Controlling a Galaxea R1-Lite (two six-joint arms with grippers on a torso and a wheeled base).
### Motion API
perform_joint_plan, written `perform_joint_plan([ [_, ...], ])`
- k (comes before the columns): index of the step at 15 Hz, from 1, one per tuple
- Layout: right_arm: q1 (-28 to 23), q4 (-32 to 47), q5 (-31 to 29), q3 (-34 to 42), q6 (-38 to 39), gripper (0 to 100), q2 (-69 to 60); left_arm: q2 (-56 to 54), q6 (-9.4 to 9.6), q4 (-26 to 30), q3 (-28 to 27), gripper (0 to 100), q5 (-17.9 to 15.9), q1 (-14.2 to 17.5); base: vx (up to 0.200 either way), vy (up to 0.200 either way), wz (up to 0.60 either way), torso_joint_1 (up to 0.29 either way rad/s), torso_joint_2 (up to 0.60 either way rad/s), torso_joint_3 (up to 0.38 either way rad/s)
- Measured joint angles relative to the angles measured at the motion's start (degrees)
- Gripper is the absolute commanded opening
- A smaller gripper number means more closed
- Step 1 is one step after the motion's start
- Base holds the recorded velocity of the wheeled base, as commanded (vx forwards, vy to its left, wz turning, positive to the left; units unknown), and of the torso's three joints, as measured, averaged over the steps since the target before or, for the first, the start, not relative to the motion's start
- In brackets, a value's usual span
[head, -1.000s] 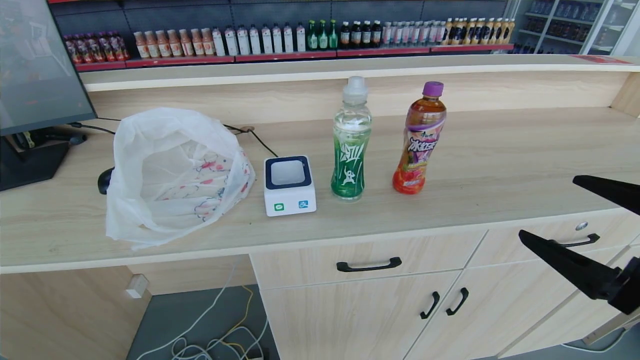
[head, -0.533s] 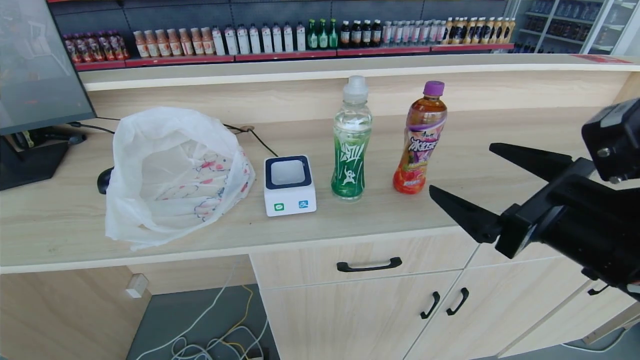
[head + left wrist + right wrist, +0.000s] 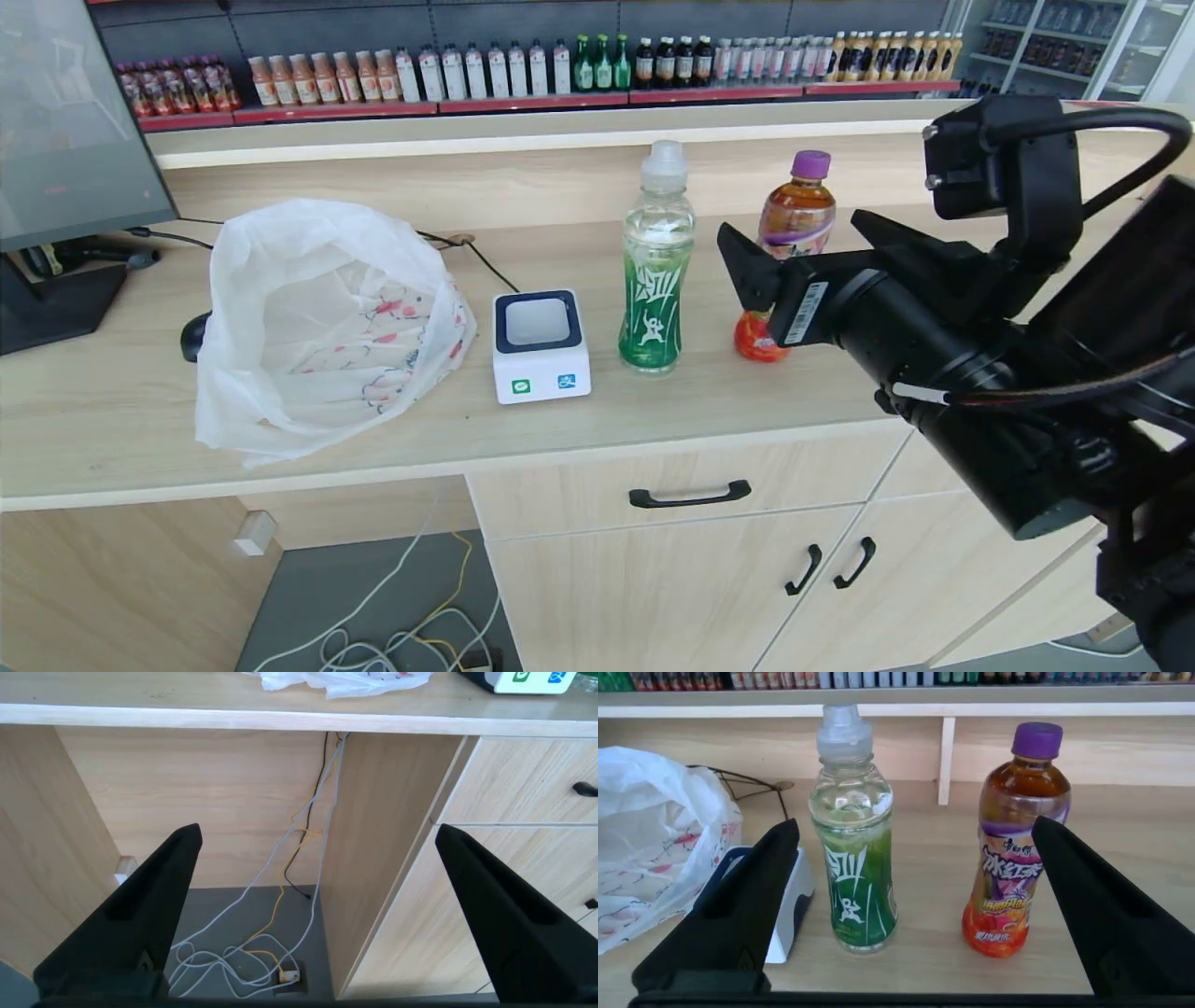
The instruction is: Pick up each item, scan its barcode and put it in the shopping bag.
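Two black fingers of your right gripper (image 3: pixel 789 229) stand wide apart, holding nothing, level with the drinks on the counter (image 3: pixel 934 308). From the head view, the orange tea bottle (image 3: pixel 798 201) with the purple cap shows between those fingers, its middle hidden behind the nearer one. You cannot tell from there whether it is touched. Your right wrist view shows the same gripper (image 3: pixel 910 831) with both bottles upright beyond its tips: the tea bottle (image 3: pixel 1018 849) toward one finger and the green bottle (image 3: pixel 852 859) with the clear cap toward the other, a gap between the two. Just beside the green bottle, on its far side from the tea, sits the small white scanner (image 3: pixel 540 345) with its dark-framed window facing up. Next comes the white shopping bag (image 3: pixel 317 317), slumped on the counter with its mouth open. Past the bag, a monitor (image 3: pixel 75 121) stands at the counter's end, and a shelf (image 3: pixel 560 103) of bottles runs along the back wall. Your left gripper (image 3: pixel 315 835) is about level with the counter edge, fingers also spread and empty, facing an open bay with loose cables (image 3: pixel 252 952) on the floor.
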Motion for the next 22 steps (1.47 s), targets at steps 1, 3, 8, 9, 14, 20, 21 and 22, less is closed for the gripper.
perform_joint_plan([
  [1, 0.1, -0.1, -0.1, -1.2, 0.0, 100, 1.4, 0.0, -0.02, 0.0, 0.0, 100, 0.0, 0.0, 0.000, 0.000, 0.00, 0.000, 0.00, 0.000],
  [3, 0.2, -0.2, -0.1, -2.3, 0.0, 100, 3.2, 0.0, 0.00, 0.0, 0.0, 100, 0.0, 0.0, 0.000, 0.000, 0.00, 0.000, 0.00, 0.000],
  [8, 0.2, -0.4, 0.8, -3.3, 0.2, 100, 6.1, 0.0, 0.00, 0.0, 0.0, 100, 0.0, 0.0, 0.000, 0.000, 0.00, 0.000, 0.00, 0.000],
  [9, 0.2, -0.4, 1.3, -3.9, 0.2, 100, 6.8, 0.0, -0.02, 0.0, 0.0, 100, 0.0, 0.0, 0.000, 0.000, 0.00, 0.000, 0.00, 0.000],
  [14, 1.2, -0.4, 2.5, -7.4, 0.2, 100, 10.6, 0.0, 0.00, 0.0, 0.0, 100, 0.0, 0.0, 0.000, 0.000, 0.00, 0.000, 0.00, 0.000],
  [20, 1.2, -2.4, 3.3, -11.7, 0.2, 100, 16.4, 0.0, 0.00, 0.0, 0.0, 100, 0.0, 0.0, 0.000, 0.000, 0.00, 0.000, 0.00, 0.000],
  [21, 1.1, -2.5, 3.3, -12.0, 0.2, 100, 17.0, 0.0, 0.00, 0.0, 0.0, 100, 0.0, 0.0, 0.000, 0.000, 0.00, 0.000, 0.00, 0.000],
  [22, 0.9, -2.6, 3.3, -12.1, 0.2, 100, 17.6, 0.0, 0.00, 0.0, 0.0, 100, 0.0, 0.0, 0.000, 0.000, 0.00, 0.000, 0.00, 0.000],
])
